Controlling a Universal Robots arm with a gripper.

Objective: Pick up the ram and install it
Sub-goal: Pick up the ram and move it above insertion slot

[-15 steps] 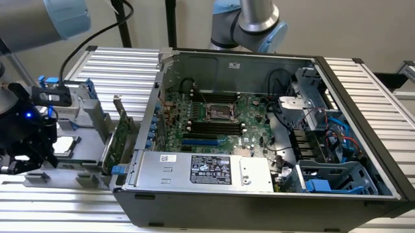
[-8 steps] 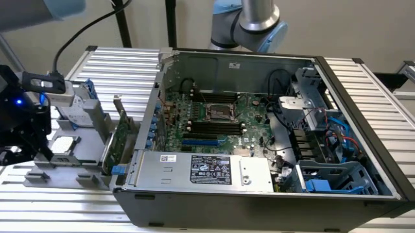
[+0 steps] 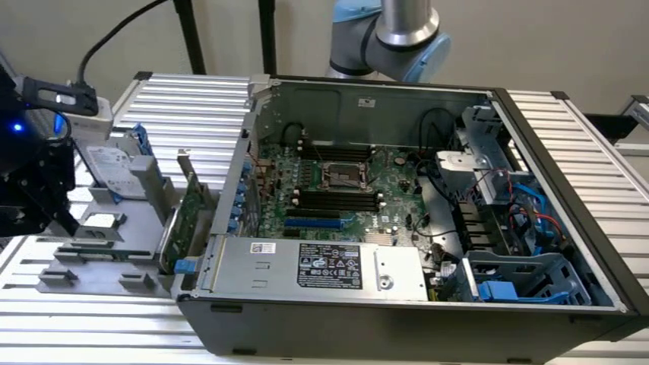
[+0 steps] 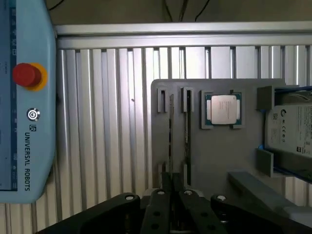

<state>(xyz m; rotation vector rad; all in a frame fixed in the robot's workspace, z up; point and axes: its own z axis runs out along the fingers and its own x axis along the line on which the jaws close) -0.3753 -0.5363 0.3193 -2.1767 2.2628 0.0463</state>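
Exterior view
Computer case (image 3: 406, 319): open, motherboard (image 3: 335, 182) exposed, well apart from the jaws.
Tray (image 3: 102, 266): grey, beside the case on the exterior view's left.

Wrist view
Gripper (image 4: 173, 190): over the tray; the jaws are closed on the ram.
Ram (image 4: 171, 131): on edge between the jaws, clear of the tray slots.
Processor chip (image 4: 223, 108): flat in its pocket, to one side of the jaws.

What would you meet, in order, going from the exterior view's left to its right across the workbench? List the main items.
Hard drive in the grey holder → green expansion card standing on edge → processor socket inside the open computer case → blue drive bay.
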